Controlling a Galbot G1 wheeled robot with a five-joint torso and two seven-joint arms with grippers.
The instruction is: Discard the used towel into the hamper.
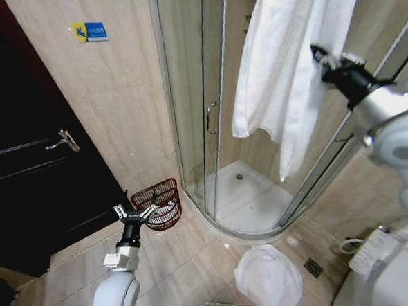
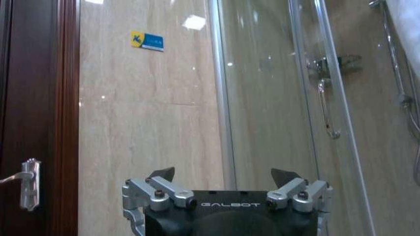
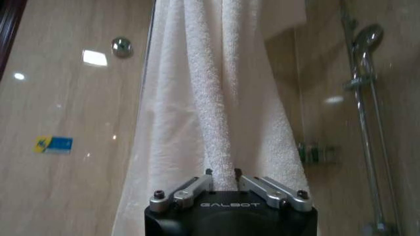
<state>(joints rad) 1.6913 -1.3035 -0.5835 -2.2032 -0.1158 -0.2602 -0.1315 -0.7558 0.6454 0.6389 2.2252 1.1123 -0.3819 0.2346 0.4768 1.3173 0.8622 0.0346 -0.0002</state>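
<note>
1. Floor level, low & farther: left gripper (image 1: pixel 134 214), idle, jaws apart, just before hamper (image 1: pixel 158 203) at wall/shower corner.
2. Up high, nearer: right gripper (image 3: pixel 223 181) pinched on hanging towel (image 1: pixel 282 65); looks soft, limp, light. Fold gives best hold.

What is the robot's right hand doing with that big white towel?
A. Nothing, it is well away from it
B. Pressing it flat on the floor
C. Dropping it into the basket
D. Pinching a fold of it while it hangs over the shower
D: the right gripper has its fingers closed on a fold of the towel, which hangs high by the shower glass, far from the hamper.
</note>
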